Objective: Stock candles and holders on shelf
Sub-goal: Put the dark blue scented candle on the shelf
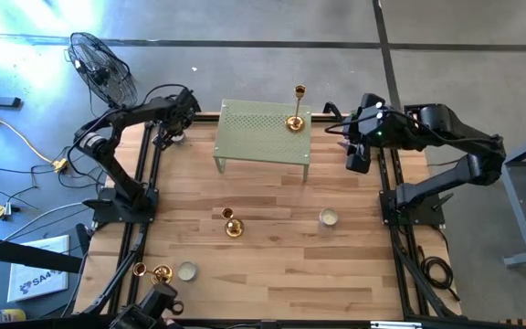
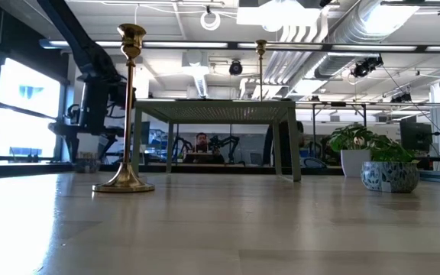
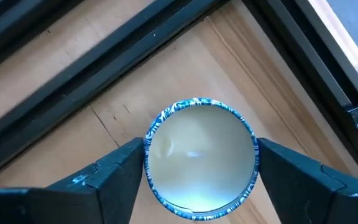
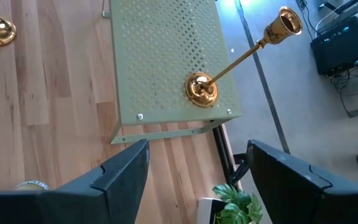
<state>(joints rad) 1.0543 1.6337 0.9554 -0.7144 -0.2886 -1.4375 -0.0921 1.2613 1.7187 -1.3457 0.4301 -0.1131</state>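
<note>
My left gripper (image 3: 201, 158) points down at the table's far left corner (image 1: 170, 137), its fingers around a pale cream candle (image 3: 197, 155) in a blue-and-white patterned cup. The sage-green shelf (image 1: 263, 137) stands on its legs at the far middle. A tall gold holder (image 1: 295, 122) stands on its round base on the shelf's right end. My right gripper (image 4: 197, 180) hangs open and holds nothing, raised off the shelf's right side (image 1: 359, 151). Another holder (image 1: 233, 224) and a candle (image 1: 328, 217) stand on the table's middle. My left gripper has the candle's round wall between its two fingers, one finger (image 3: 126, 168) at the rim's one side (image 3: 148, 146) and the other at the opposite side (image 3: 255, 146). The fingers come from above, pointing steeply down. The candle stands upright on the wooden table.
One more gold holder (image 1: 151, 271) and a candle (image 1: 187, 270) sit at the table's near left corner. Black frame rails (image 3: 104, 50) run close by the held candle. A potted plant (image 4: 235, 205) stands under my right gripper. The shelf's top left of the tall holder is bare.
</note>
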